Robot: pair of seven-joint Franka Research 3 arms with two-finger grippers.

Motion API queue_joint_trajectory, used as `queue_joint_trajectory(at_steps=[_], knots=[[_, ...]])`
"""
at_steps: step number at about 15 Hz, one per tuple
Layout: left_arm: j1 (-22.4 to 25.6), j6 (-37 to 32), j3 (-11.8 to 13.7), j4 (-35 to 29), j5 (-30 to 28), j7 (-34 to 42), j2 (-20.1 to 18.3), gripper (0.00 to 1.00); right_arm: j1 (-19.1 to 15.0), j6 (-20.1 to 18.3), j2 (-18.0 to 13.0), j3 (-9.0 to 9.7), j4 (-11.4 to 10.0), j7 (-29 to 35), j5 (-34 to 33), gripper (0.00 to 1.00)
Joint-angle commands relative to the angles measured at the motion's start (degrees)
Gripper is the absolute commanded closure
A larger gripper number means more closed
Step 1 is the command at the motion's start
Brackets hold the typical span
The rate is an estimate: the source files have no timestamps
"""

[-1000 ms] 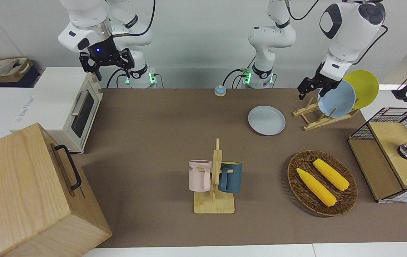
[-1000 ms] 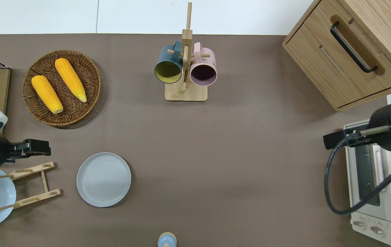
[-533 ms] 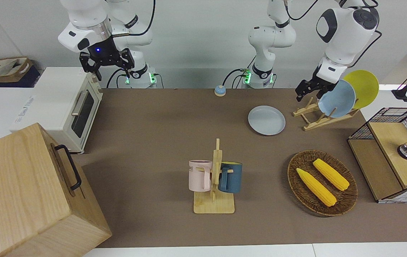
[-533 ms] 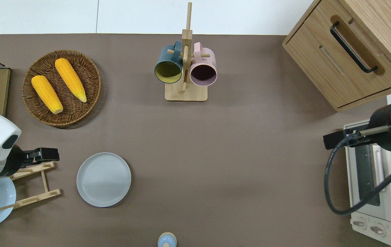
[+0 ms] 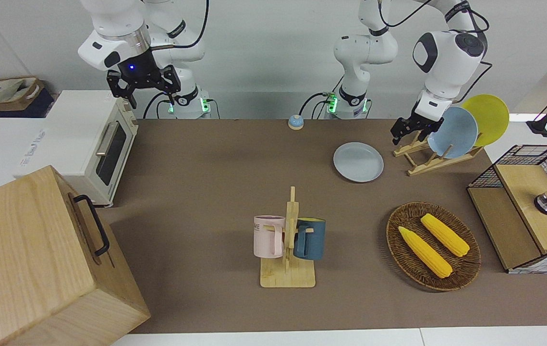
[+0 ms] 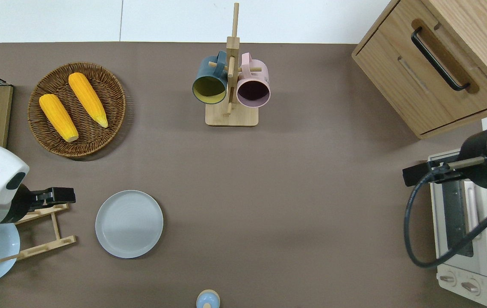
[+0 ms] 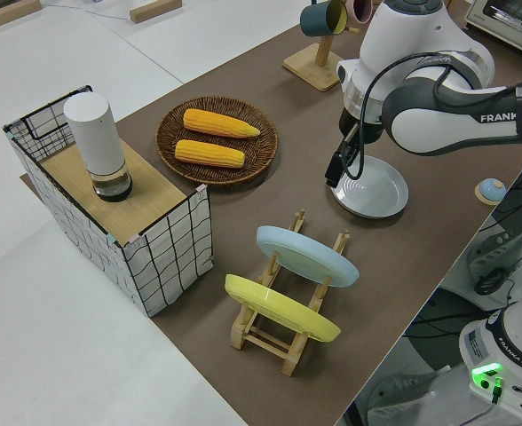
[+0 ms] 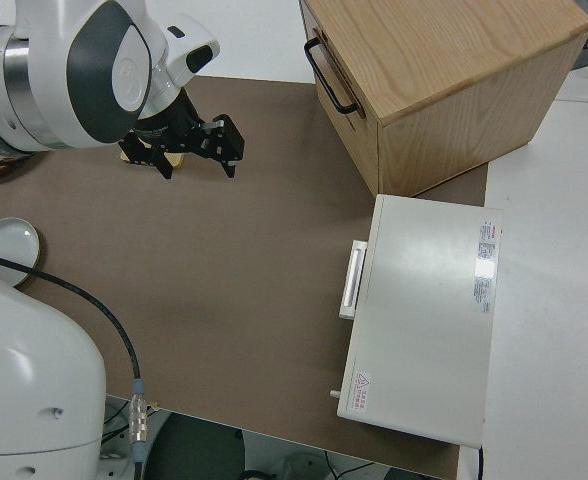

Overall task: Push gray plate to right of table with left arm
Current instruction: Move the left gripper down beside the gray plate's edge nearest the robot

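Gray plate (image 6: 129,223) flat on table (image 6: 269,192), left claw (image 6: 64,195) over wooden rack (image 6: 38,233), empty, opening unclear, right arm parked.

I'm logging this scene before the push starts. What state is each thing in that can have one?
gray plate: flat on the table, untouched.
left gripper: over the dish rack's end, holding nothing.
right arm: parked, fingers open.
sky-blue plate: leaning in the rack.
yellow plate: leaning in the rack.
two mugs: hung on their stand.
toaster oven: door shut.
wooden cabinet: drawer shut.
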Motion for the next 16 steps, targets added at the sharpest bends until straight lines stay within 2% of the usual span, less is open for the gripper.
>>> queue_joint_trajectory(at_steps=[1,5,8,12,13,15,16], knots=[[0.7,9.8,-0.2,-8.3,1.0,0.5,-1.6,0.00,-1.1,-0.9,-0.2,0.96,0.5,0.7,0.3,0.017],[0.7,12.8,-0.2,-10.6,1.0,0.4,0.0,0.00,-1.1,-0.9,-0.2,0.87,0.5,0.7,0.3,0.017],[-0.1,18.0,-0.4,-13.0,1.0,-0.7,2.2,0.00,-1.1,-0.9,-0.2,0.96,0.5,0.7,0.3,0.017],[-0.5,23.8,-2.8,-14.1,1.0,-4.3,6.5,0.02,-1.1,-0.9,-0.2,0.96,0.5,0.7,0.3,0.017],[-0.5,24.2,-3.3,-14.2,1.0,-4.8,6.8,0.07,-1.1,-0.9,-0.2,0.96,0.5,0.7,0.2,0.017],[-0.4,24.2,-3.6,-14.2,1.0,-5.0,7.1,0.69,-1.1,-0.9,-0.2,0.88,0.5,0.7,0.3,0.017],[-0.4,24.1,-3.6,-14.2,1.0,-5.0,7.1,0.93,-1.1,-0.9,-0.2,0.87,0.5,0.7,0.3,0.017]])
